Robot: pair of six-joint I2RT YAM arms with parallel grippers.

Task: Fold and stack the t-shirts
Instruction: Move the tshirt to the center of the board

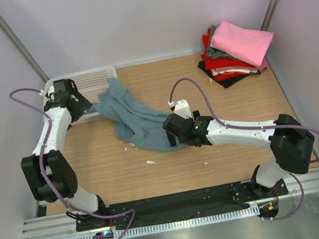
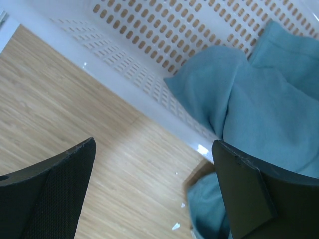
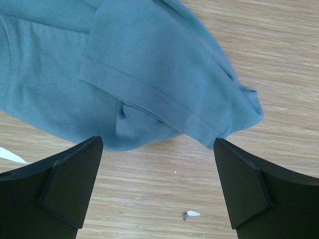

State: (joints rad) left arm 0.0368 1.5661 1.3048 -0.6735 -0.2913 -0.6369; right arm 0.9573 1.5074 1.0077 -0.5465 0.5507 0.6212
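The teal shirt (image 1: pixel 137 118) lies crumpled on the bench (image 1: pixel 113 170), one end draped over the right end of the basket (image 1: pixel 89 81), the rest trailing toward the bench's middle. My right tool (image 3: pixel 157 141) hangs over that near end, jaws wide and holding nothing, with a hemmed sleeve and a rumpled fold just ahead of its tips. My left tool (image 2: pixel 153 144) is wide too and empty, above bare bench just beside the basket's front wall, with the draped cloth by its right-hand finger. The stack (image 1: pixel 237 51) of folded shirts, pink on top of red, grey, black and white, sits in the far right corner, well apart from both tools.
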